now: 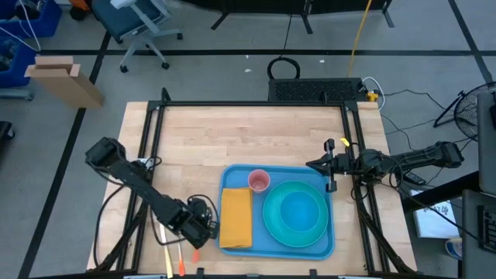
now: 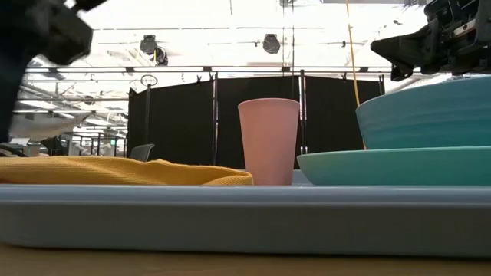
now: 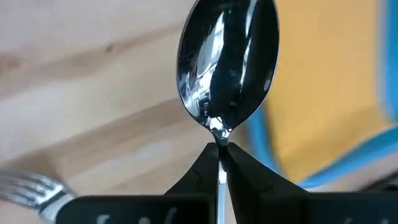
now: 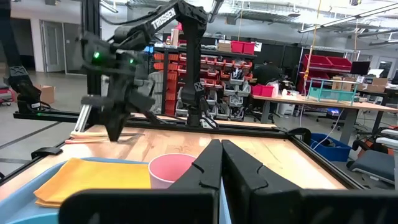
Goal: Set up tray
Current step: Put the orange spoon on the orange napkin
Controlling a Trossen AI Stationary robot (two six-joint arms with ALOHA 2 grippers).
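Observation:
The light-blue tray point(image 1: 232, 177) lies on the wooden table and carries a folded yellow napkin point(image 1: 236, 218), a pink cup point(image 1: 258, 181) and a turquoise bowl on a turquoise plate point(image 1: 294, 213). My left gripper point(image 1: 200, 229) is just off the tray's left rim, near the napkin, and is shut on a steel spoon point(image 3: 227, 62). My right gripper point(image 1: 328, 166) hovers at the tray's far right corner, shut and empty; in its wrist view the shut fingers point(image 4: 221, 163) point across the cup point(image 4: 171, 169) toward the left arm point(image 4: 118, 74). My left gripper point(image 3: 221, 149) pinches the spoon at its neck point(image 3: 219, 134), right where the bowl meets the handle, between the two fingertips point(image 3: 199, 168). The shiny bowl sticks out past the fingertips, in line with them, over the wood beside the tray's left rim point(image 3: 261, 134). The handle runs back between the fingers.
A fork point(image 3: 31, 186) and other orange-handled cutlery point(image 1: 174, 249) lie on the table near the left gripper, close to the near edge. Black frame rails point(image 1: 151, 139) run along the table's sides. Bare wood point(image 1: 248, 136) stretches beyond the tray toward the far edge.

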